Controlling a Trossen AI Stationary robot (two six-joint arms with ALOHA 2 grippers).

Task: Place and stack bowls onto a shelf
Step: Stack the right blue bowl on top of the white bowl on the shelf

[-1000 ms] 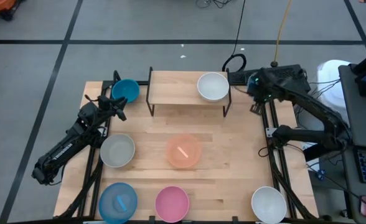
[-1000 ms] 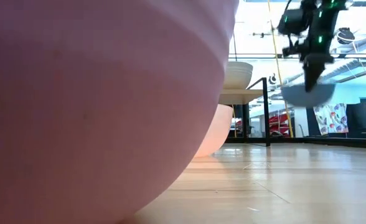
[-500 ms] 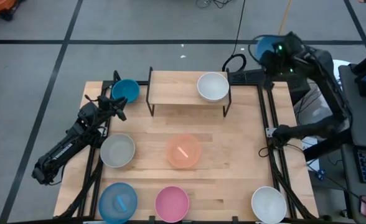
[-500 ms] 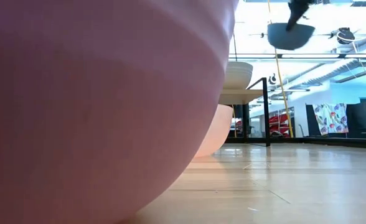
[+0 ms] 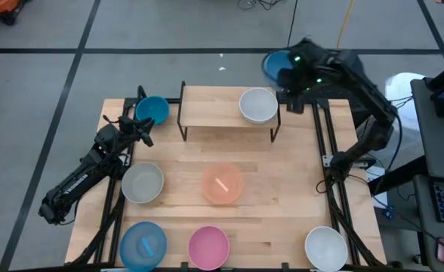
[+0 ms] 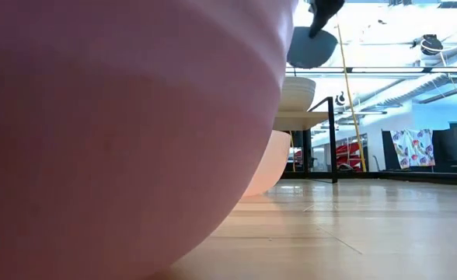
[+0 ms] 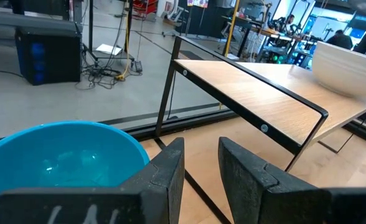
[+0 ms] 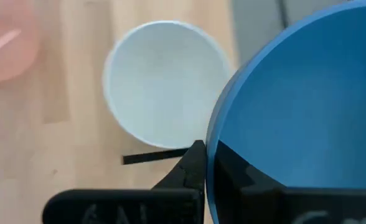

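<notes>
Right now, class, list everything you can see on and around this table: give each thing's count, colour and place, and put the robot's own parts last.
Shelf: one, light wood on black legs, far middle of the table.
White bowl: one, on the shelf's right end.
Teal bowl: one, far left corner, beside the shelf.
Grey-white bowl: one, left side of the table.
Orange-pink bowl: one, translucent, table centre.
Light blue bowl: one, near left corner.
Pink bowl: one, near edge, middle.
Second white bowl: one, near right corner.
Blue bowl: one, held in the air beyond the shelf's right end.
Table: one, light wood.
Left tool: by the teal bowl, holding nothing.
Right tool: shut on the blue bowl's rim.
</notes>
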